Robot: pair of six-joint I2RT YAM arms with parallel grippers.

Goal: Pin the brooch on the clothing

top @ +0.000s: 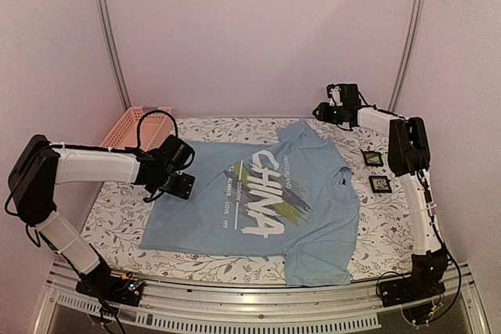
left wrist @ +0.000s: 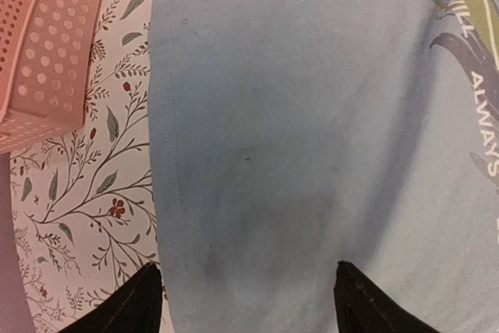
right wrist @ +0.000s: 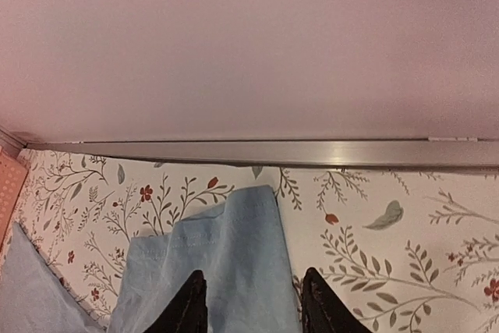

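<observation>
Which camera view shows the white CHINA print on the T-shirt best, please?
The top external view: the whole CHINA print lies unobstructed across the T-shirt. The left wrist view catches only small lettering and brush strokes at its right edge. The right wrist view shows just a sleeve, no print.

The left arm (top: 94,166) is bent inward from the near left corner of the table (top: 117,209) with the left gripper (top: 180,185) pointed down and spread wide, while the right arm (top: 423,201) is stretched along the right edge to the far edge, the right gripper (top: 322,112) held partly spread.
</observation>
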